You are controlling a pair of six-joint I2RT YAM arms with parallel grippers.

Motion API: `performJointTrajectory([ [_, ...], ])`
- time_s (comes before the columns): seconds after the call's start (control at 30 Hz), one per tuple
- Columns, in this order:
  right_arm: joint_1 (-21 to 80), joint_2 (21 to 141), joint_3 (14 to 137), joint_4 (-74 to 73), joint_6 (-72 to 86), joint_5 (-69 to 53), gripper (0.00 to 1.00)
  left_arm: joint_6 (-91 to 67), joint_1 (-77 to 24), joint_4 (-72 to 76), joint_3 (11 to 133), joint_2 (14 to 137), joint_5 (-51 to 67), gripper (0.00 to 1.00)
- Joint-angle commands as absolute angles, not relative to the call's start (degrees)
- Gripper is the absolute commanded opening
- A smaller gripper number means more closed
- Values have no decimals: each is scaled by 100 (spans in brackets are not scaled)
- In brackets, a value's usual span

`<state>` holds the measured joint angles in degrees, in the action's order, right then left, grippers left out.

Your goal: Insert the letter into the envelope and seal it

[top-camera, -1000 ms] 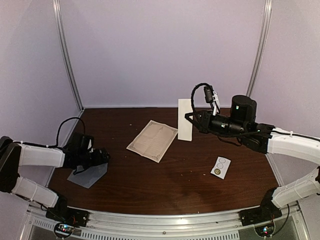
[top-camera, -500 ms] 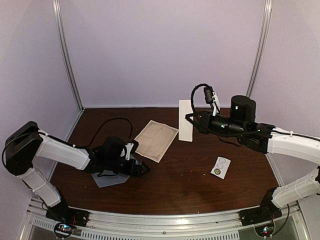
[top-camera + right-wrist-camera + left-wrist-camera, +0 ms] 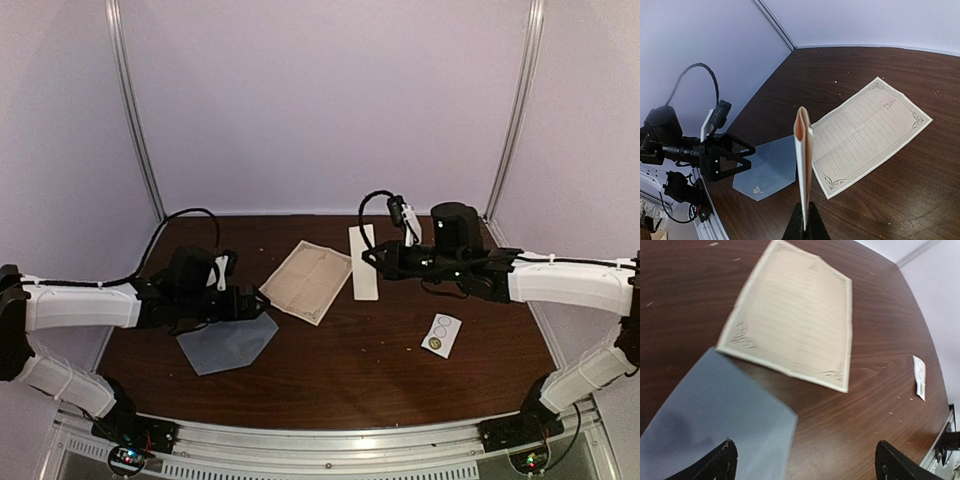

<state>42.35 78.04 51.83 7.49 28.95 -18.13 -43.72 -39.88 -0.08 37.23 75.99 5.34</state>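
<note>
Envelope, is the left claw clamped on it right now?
No, the left claw stands wide open with nothing between its fingers, and the envelope lies flat below it.

We look onto a dark brown, wood-grain worktop (image 3: 350, 370) dotted with a few pale specks. Plain lilac walls close it in: a back wall (image 3: 320, 100) and one on each side. A slim metal strip (image 3: 135, 120) climbs the left corner and a second strip (image 3: 515, 110) the right. A ribbed aluminium rail (image 3: 330, 440) borders the near edge. The light is soft and even.
</note>
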Motion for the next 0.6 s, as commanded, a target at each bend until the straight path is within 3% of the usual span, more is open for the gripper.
performJointTrajectory([
  [0.0, 4208, 8113, 5458, 720, 2929, -1998, 0, -4981, -3183, -541, 2831, 6813, 782, 98],
  [0.27, 4203, 8622, 5815, 658, 2856, -2217, 0, -5092, -1554, -1235, 1903, 5604, 981, 98],
  [0.57, 4207, 8753, 5840, 712, 2898, -2284, 0, -5149, -1126, -1356, 1488, 5277, 832, 98],
])
